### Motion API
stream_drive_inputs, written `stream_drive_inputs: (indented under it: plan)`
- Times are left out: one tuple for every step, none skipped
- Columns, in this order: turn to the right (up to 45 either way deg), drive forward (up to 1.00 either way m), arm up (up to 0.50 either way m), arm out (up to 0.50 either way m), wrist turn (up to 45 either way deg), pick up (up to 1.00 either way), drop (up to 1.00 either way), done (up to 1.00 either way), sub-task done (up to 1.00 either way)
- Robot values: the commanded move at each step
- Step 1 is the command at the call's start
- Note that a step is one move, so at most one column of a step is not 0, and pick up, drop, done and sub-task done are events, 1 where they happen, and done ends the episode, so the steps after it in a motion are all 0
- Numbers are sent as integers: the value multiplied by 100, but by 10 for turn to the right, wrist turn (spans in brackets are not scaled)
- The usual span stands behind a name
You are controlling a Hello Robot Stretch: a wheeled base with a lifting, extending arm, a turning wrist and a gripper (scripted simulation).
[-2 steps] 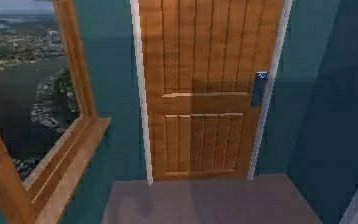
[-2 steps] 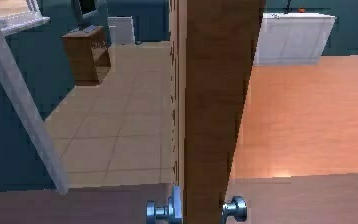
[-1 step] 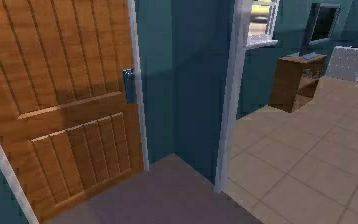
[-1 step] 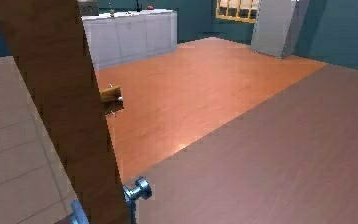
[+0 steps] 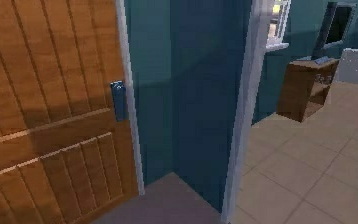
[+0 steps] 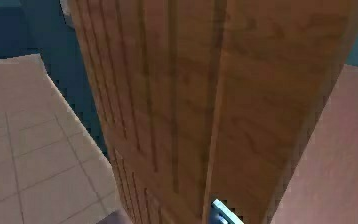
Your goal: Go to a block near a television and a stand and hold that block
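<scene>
Through a doorway on the forward view's right, a dark flat television hangs on the far teal wall. Below it and to its left stands a wooden stand with an open shelf and a small grey-blue thing lying on its top. I cannot tell whether that thing is the block.
A wooden door with a blue-grey handle plate stands close at the forward view's left. A teal wall end with a white door frame is just ahead. Another door looms close in the arm side view, with tiled floor to its left.
</scene>
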Motion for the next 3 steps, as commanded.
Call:
stream_drive_inputs:
  plan:
    - [450, 0, 0, 0, 0, 0, 0, 0, 0]
    - [0, 100, 0, 0, 0, 0, 0, 0, 0]
    - [0, 100, 0, 0, 0, 0, 0, 0, 0]
